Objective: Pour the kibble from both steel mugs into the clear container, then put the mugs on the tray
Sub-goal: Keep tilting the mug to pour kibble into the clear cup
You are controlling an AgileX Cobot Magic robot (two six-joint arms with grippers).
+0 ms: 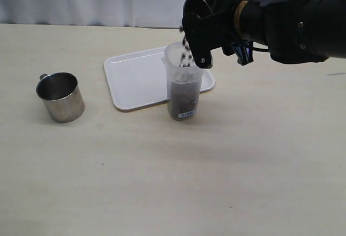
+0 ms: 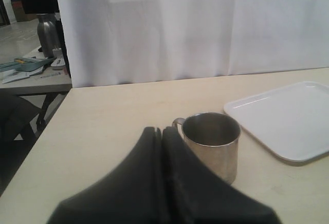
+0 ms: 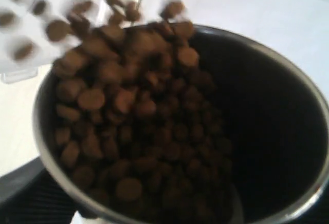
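Note:
My right gripper (image 1: 198, 37) is shut on a steel mug (image 3: 280, 106), which it holds tilted over the clear container (image 1: 184, 79). Kibble (image 3: 128, 126) slides over the mug's lip, and a stream of falling kibble (image 1: 186, 57) drops into the container, whose lower part holds a brown heap. That container stands at the front edge of the white tray (image 1: 132, 79). The other steel mug (image 1: 60, 96) stands upright on the table at the left, and I see no kibble inside it. In the left wrist view my left gripper (image 2: 162, 130) is shut on nothing, well back from this second mug (image 2: 212, 144).
A white curtain hangs behind the table's far edge. In the left wrist view a lower side table (image 2: 36, 77) with a steel flask (image 2: 47, 34) and clutter stands past the table's end. The right arm (image 1: 292, 25) reaches in above the tray's right side.

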